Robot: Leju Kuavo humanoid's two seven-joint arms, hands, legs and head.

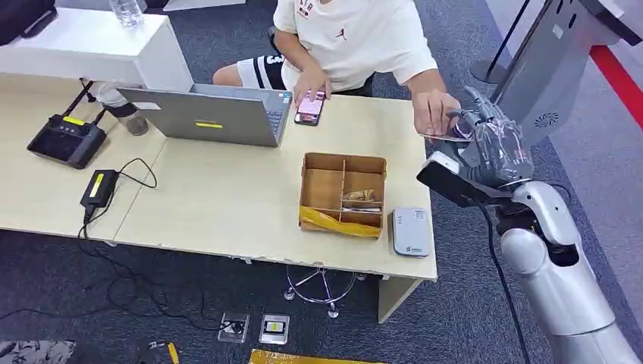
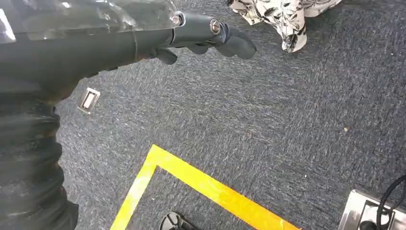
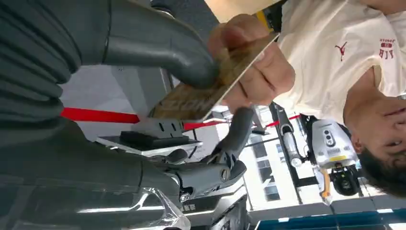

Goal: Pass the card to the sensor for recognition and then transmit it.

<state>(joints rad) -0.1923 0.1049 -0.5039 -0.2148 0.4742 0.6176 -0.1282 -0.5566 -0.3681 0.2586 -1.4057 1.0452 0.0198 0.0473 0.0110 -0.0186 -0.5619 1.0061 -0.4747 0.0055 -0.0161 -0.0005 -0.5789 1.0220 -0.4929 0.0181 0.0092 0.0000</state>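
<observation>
Office desk scene: robot's right hand pinches the card at the far corner while a person's hand grips it too, probably mid-handover. Left hand hangs loosely open, holding nothing.

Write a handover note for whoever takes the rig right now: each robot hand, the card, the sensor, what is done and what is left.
Right robot hand: raised past the table's far right corner, pinching the flat gold-brown card. A seated person's hand grips the same card, so the handoff is under way.
Left robot hand: hanging over the grey carpet, holding nothing.
Small grey-white card sensor: on the beige table, beside the brown cardboard divider box.
Done: card in the grip of both the right hand and the person; the scan itself cannot be judged from here, nor which way the card is being handed.
Left: finish the handoff, then whatever remains, which depends on whether the card has been scanned.
</observation>
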